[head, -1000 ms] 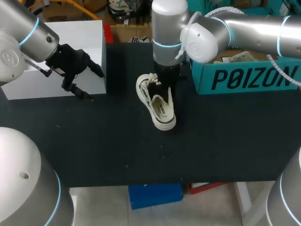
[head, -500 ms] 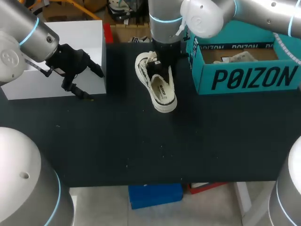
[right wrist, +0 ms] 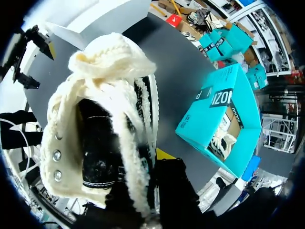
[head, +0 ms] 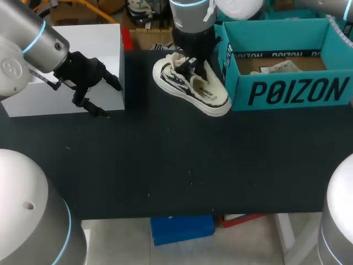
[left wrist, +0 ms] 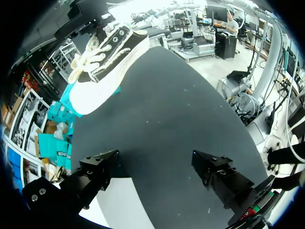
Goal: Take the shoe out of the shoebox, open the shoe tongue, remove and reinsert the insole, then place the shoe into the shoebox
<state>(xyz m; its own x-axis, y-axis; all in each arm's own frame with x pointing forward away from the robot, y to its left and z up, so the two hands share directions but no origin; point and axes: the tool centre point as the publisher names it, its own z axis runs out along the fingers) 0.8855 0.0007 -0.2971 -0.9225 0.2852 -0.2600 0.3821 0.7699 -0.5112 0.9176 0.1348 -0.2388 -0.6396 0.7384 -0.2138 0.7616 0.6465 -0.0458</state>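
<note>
A cream and black high-top shoe (head: pixel 191 87) with fleecy lining hangs above the table beside the teal shoebox (head: pixel 287 91), its heel against the box's front corner. My right gripper (head: pixel 190 62) is shut on the shoe's collar from above. In the right wrist view the shoe (right wrist: pixel 102 133) fills the space at the gripper (right wrist: pixel 153 164), with the shoebox (right wrist: pixel 217 109) beyond it. My left gripper (head: pixel 110 99) stands open and holds nothing, at the edge of a white box (head: pixel 77 49). In the left wrist view the shoe (left wrist: pixel 102 59) hangs far ahead of the open left gripper (left wrist: pixel 159 169).
A second pale shoe (head: pixel 274 67) lies inside the shoebox on brown paper. The white box stands at the table's back left. Black tabletop (head: pixel 182 165) stretches across the middle and the front.
My right arm has lifted the shoe; the heel has swung toward the box. The left arm has not moved.
</note>
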